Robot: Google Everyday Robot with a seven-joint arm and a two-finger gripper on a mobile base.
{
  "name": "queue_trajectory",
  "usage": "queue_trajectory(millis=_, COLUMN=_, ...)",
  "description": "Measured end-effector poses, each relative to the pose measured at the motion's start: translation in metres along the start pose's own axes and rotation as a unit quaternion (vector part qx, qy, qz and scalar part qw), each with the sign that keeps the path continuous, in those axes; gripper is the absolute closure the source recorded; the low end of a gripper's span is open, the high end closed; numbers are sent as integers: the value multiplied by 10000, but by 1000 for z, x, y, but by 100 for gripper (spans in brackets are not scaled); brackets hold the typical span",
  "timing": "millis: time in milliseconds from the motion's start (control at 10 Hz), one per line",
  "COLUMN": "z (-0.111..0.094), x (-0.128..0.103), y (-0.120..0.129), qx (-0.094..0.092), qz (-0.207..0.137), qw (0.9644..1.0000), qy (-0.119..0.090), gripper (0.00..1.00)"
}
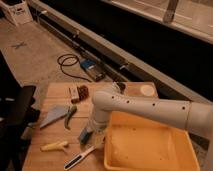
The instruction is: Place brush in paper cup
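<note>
down low, claw (88,133) near white, dark-tipped brush (81,157)

Yellow tub (150,149) just beside the hand (86,135), banana-shaped thing (54,146), black cable (67,65) on floor.

Table (57,97): wood, matt, pale brown.
Bin (145,150): yellow plastic, smooth, faint sheen.
Arm (150,107): white casing, plastic by its look, smooth, semi-gloss.
Gripper (87,134): low over the table, just left of the bin; dark, matt.
Brush (80,156): white smooth handle, dark matt head.
Paper cup (146,90): whitish, matt.
Floor (35,55): grey, rough, matt.
</note>
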Motion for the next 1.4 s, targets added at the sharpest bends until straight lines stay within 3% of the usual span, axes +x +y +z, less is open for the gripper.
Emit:
queue_trajectory(millis=500, z=25, x=0, y=0, qx=-196, qz=41, qw=9998, qy=-21, gripper=38)
queue_trajectory(millis=700, z=45, x=0, y=-1, qx=-415, qz=40, qw=9991, qy=14, gripper=38)
queue_trajectory(millis=900, z=57, x=2, y=-1, qx=-497, qz=58, qw=9987, qy=71, gripper=38)
queue_trajectory(millis=1200, z=68, x=14, y=-3, qx=-258, qz=179, qw=9993, qy=198, gripper=38)
queue_trajectory(millis=1400, z=74, x=24, y=-4, qx=-3, qz=315, qw=9992, qy=245, gripper=38)
